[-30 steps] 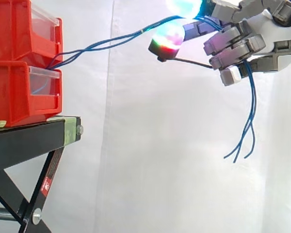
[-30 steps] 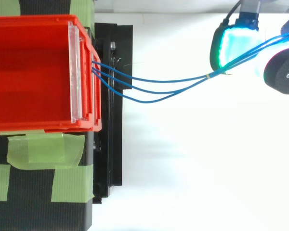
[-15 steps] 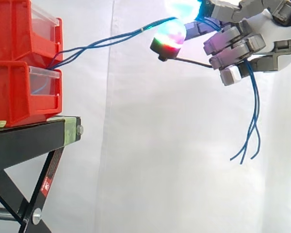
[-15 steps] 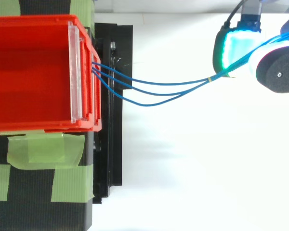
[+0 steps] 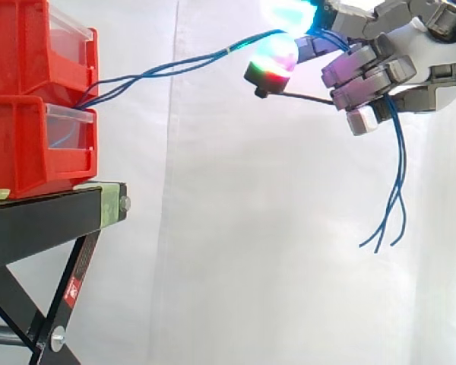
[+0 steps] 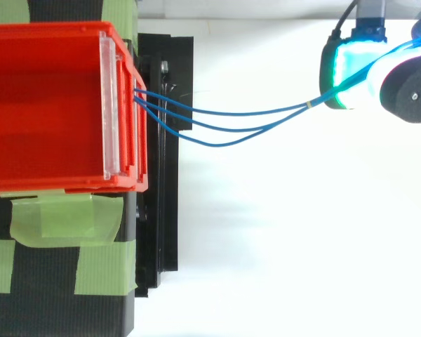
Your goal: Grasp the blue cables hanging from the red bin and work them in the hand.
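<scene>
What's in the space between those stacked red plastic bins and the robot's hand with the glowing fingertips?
Just the thin blue cables, strung through open air from the stacked red plastic bins to the hand, shown in side and top views.

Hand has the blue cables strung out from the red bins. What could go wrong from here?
1. The thin blue cables run with little slack from the stacked red plastic bins to the hand; pulling further might drag the bins or tear the cables loose.
2. Their free ends hang below the curled fingers; a looser hold could let a strand slip out.
</scene>
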You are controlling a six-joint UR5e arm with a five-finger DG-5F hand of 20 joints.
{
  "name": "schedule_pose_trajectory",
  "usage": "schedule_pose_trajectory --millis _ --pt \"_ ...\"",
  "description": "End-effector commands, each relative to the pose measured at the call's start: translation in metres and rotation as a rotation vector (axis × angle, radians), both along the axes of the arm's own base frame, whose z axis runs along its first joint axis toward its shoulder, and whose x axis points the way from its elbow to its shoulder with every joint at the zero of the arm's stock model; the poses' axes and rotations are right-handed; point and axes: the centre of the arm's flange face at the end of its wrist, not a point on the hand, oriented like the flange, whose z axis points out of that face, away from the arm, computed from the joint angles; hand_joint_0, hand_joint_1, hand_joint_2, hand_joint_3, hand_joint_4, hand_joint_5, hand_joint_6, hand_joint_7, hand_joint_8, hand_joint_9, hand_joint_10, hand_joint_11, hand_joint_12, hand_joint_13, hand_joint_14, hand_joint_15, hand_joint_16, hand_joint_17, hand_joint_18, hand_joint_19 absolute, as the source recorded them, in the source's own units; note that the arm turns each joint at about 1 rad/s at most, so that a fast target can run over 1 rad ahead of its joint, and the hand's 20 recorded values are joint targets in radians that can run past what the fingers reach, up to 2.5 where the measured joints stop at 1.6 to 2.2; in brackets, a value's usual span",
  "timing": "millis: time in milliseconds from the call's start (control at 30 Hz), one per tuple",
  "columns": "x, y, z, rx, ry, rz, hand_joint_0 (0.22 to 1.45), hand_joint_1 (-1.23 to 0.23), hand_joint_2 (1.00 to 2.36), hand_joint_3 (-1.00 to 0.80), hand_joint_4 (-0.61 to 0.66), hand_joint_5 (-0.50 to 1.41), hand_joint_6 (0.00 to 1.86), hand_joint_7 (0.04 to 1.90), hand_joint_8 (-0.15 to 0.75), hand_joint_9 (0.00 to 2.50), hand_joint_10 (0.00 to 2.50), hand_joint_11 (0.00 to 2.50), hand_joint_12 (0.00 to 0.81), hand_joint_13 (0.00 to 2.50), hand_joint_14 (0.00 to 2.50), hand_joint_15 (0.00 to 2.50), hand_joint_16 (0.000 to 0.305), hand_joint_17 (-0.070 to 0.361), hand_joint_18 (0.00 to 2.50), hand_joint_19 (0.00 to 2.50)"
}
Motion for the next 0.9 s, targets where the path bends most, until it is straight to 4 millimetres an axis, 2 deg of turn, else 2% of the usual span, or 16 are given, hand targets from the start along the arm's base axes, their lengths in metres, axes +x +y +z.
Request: schedule_pose_trajectory --millis 0,267,333,367,433,500,800,867 --pt "0.0 -0.001 0.001 -0.002 -0.007 -0.011 0.9 -0.61 1.01 -0.75 0.12 0.25 0.58 1.28 0.367 1.8 2.5 2.5 0.416 1.81 2.5 1.3 0.147 0.11 2.47 0.51" --pt "0.0 -0.004 0.002 -0.024 -0.009 -0.042 0.89 -0.62 1.02 -0.5 0.11 0.25 0.55 1.3 0.382 1.79 2.5 2.5 0.436 1.82 2.5 1.34 0.153 0.114 2.47 0.54" --pt "0.0 -0.004 0.002 -0.024 -0.009 -0.04 0.88 -0.61 1.02 -0.59 0.13 0.25 0.53 1.31 0.377 1.78 2.5 2.5 0.442 1.81 2.5 1.32 0.155 0.116 2.46 0.53" --pt "0.0 -0.006 0.002 -0.024 -0.009 -0.042 0.85 -0.6 1.01 -0.74 0.14 0.25 0.52 1.31 0.372 1.78 2.5 2.5 0.441 1.81 2.5 1.34 0.158 0.118 2.47 0.52" --pt "0.0 -0.006 0.002 -0.028 -0.007 -0.042 0.82 -0.59 1.0 -0.9 0.16 0.25 0.51 1.31 0.374 1.78 2.5 2.5 0.444 1.81 2.5 1.33 0.157 0.118 2.48 0.53" --pt "0.0 -0.007 0.002 -0.033 -0.004 -0.043 0.8 -0.57 1.0 -0.97 0.17 0.26 0.49 1.32 0.378 1.78 2.5 2.5 0.445 1.81 2.5 1.34 0.161 0.121 2.49 0.52" --pt "0.001 -0.011 0.003 -0.117 0.026 -0.059 0.8 -0.56 1.0 -1.0 0.18 0.29 0.43 1.35 0.373 1.78 2.5 2.5 0.43 1.81 2.5 1.3 0.156 0.117 2.49 0.51" --pt "0.001 -0.012 0.003 -0.127 0.027 -0.06 0.82 -0.57 1.0 -0.96 0.17 0.3 0.42 1.35 0.37 1.78 2.5 2.5 0.431 1.8 2.5 1.31 0.152 0.114 2.47 0.51"
